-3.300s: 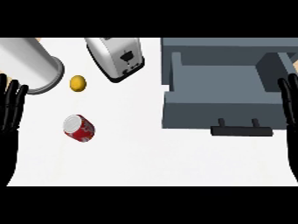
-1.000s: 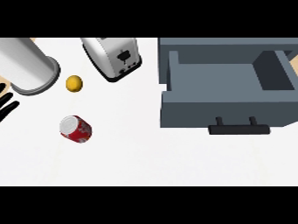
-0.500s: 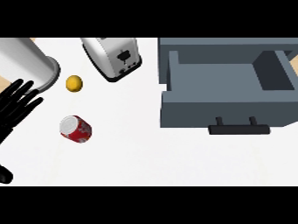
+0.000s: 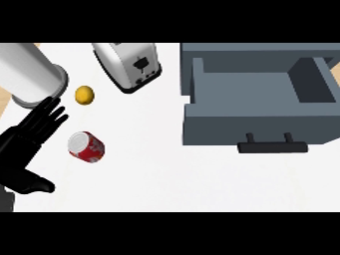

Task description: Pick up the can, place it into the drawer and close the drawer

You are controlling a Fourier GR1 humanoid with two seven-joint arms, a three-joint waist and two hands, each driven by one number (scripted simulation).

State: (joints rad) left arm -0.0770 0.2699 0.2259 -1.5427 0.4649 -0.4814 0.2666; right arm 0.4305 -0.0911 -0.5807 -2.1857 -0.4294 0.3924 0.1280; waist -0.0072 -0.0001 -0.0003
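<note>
Head view: the red can [image 4: 86,147] stands upright on the white worktop [image 4: 165,184], its silver top facing up and its long axis seeming to slant toward lower right. The left hand [image 4: 19,144], fingers straight and spread, sits just beside it. The grey drawer [image 4: 260,130] stands open, well apart.

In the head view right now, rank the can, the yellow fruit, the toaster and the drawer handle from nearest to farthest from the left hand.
1. can: just right of the open left hand, not yet held.
2. yellow fruit: beyond the fingertips.
3. toaster: farther back, toward the middle.
4. drawer handle: far right, on the open drawer's front.
</note>
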